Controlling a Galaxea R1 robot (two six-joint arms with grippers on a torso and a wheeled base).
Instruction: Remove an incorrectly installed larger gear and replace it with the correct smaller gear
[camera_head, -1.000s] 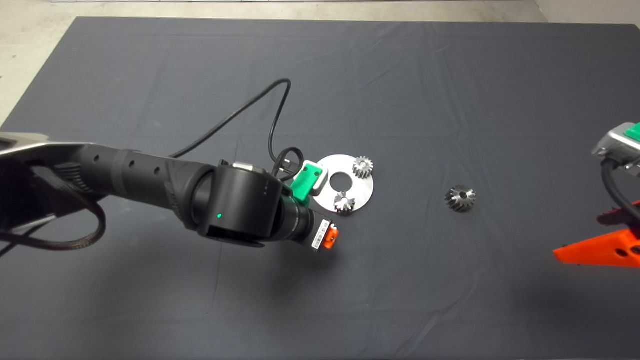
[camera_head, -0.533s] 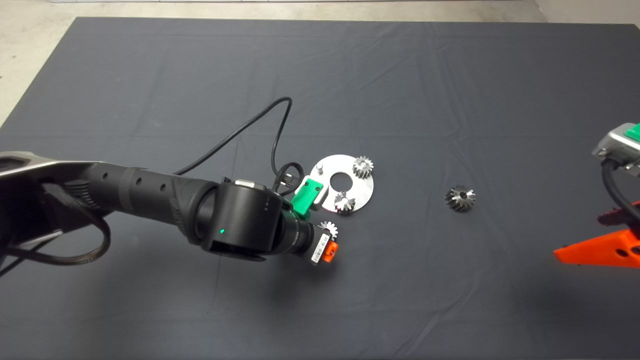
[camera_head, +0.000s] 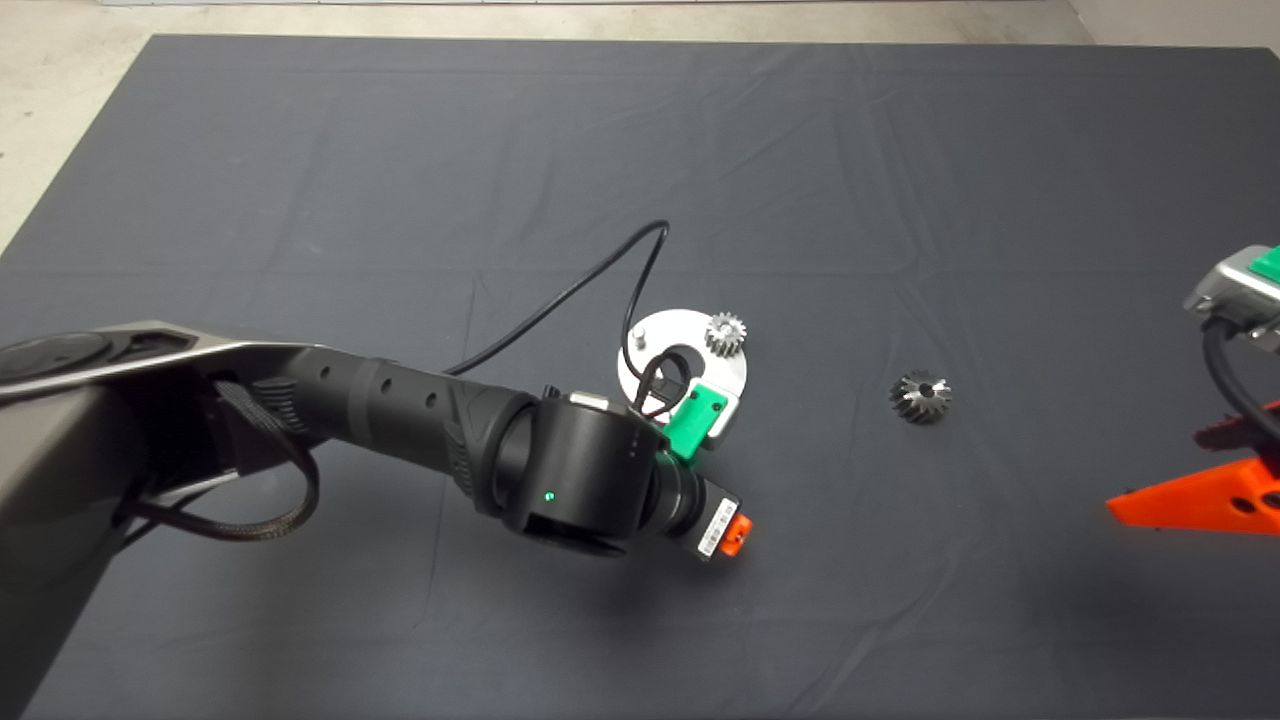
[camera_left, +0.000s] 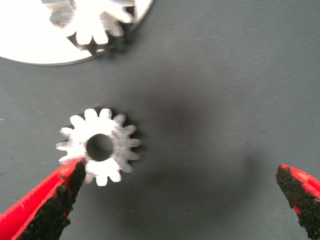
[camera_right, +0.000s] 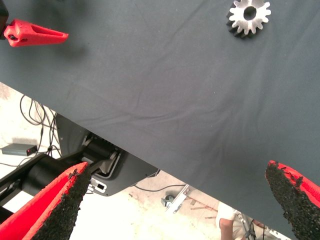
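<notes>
Moved right past the near side of the round plate (camera_head: 735, 372), the left gripper (camera_left: 187, 200) is held open; the small gear (camera_left: 100, 146) is touched by one finger (camera_left: 47, 205).

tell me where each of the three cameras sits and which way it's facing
Head view: above the mat, looking down; left arm reaches to the round plate, right gripper parked at the edge.
Left wrist view: on the left arm, facing down at the smaller gear between open fingers.
Right wrist view: on the parked right arm, looking across the mat to the floor; open fingers show.
Shared: the larger gear appears in head and right wrist views.
</notes>
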